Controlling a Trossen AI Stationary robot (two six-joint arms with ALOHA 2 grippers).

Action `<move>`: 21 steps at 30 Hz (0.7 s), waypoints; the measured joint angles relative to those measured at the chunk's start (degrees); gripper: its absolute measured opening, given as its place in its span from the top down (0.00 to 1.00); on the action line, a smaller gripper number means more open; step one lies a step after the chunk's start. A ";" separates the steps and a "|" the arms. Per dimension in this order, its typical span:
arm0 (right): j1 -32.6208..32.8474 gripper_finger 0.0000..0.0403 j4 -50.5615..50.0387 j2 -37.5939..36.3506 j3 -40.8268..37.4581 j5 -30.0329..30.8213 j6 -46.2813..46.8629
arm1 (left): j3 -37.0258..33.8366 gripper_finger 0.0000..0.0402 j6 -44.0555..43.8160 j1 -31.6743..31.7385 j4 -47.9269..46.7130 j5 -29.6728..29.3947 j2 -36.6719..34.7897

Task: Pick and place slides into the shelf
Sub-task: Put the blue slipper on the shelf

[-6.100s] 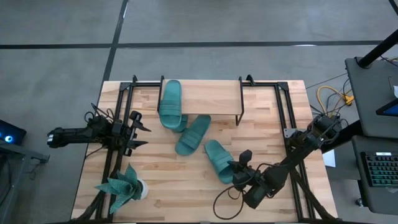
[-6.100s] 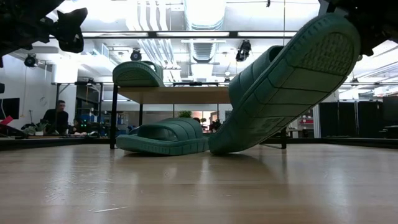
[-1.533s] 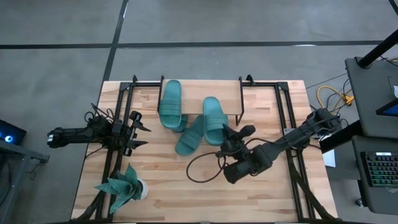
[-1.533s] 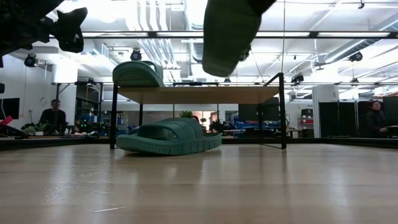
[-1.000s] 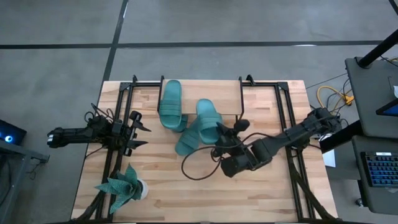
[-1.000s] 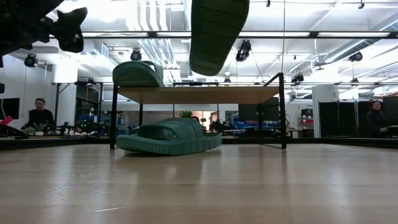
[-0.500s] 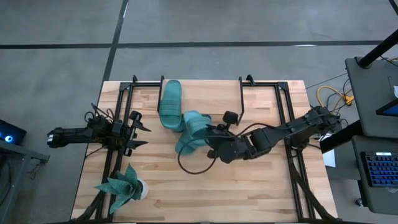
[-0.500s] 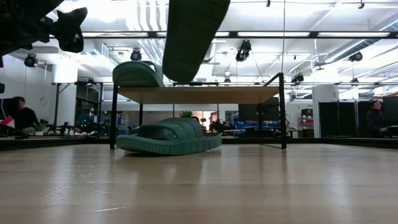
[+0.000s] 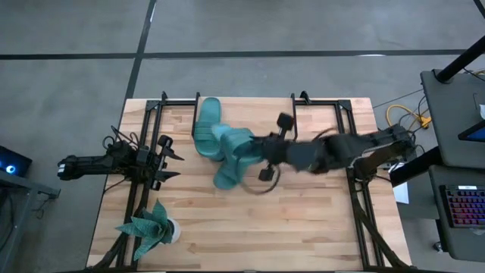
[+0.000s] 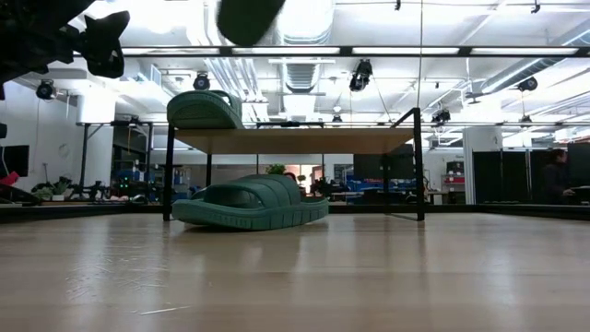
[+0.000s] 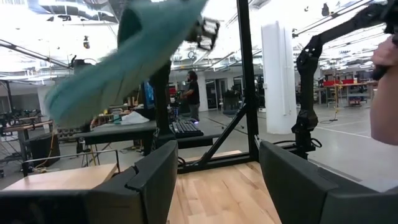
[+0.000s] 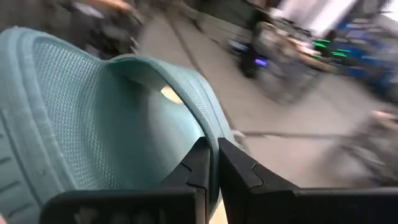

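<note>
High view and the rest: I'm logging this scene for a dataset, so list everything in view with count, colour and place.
slides: four visible, teal-green; one on the shelf top, two on the table by the shelf, one in the air in the right gripper.
shelf: one, light wood top on black wire legs, at the far middle of the table.
plant: one, teal leaves in a white pot, near left corner of the table.
table: one, light wood with black frames.
keyboard: one, dark, off the table at far right.
left gripper: open, parked at the table's left edge.
right gripper: shut on the lifted slide, above the table's middle.
</note>
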 joint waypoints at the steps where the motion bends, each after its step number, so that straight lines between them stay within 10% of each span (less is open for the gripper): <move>1: -0.87 0.97 0.08 -0.61 0.75 -3.85 0.00 | 0.00 0.47 0.02 0.00 -0.02 0.00 0.00; 6: -4.92 0.97 1.55 -3.64 1.22 -18.22 -1.35 | 0.00 0.47 0.00 -0.02 -0.04 0.00 0.00; 21: -12.64 0.97 24.16 -8.36 -10.65 -20.79 -10.51 | 0.00 0.47 0.02 -0.02 -0.04 -0.01 0.00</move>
